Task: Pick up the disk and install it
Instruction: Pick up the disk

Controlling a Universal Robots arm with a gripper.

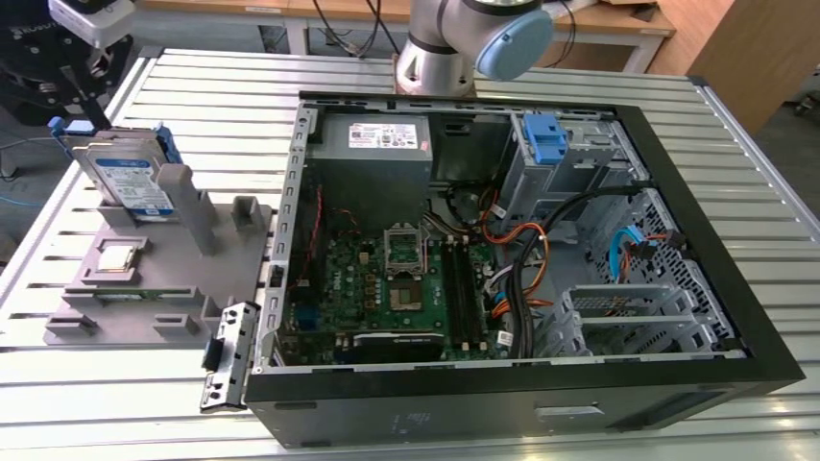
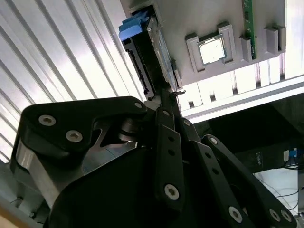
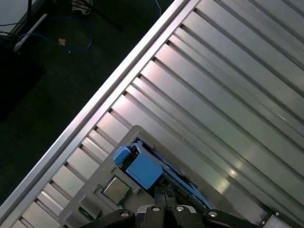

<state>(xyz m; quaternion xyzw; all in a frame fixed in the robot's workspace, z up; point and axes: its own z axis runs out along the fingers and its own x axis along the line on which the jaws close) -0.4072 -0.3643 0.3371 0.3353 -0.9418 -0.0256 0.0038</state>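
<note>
Silver-grey flat disk (image 1: 126, 182) in blue plastic frame stands on edge in grey plastic stand (image 1: 173, 279) on ribbed metal counter (image 1: 205, 86), so top is easy to grab. Black end effector (image 2: 169, 97) right at its top; fingers together, holding nothing.

Silver arm (image 1: 429, 62), blue cap (image 1: 513, 43) — black gripper (image 2: 166, 95)

The arm (image 1: 468, 43) stands at twelve o'clock in the exterior view, its gripper (image 1: 80, 110) out at ten o'clock, pointing down.
</note>
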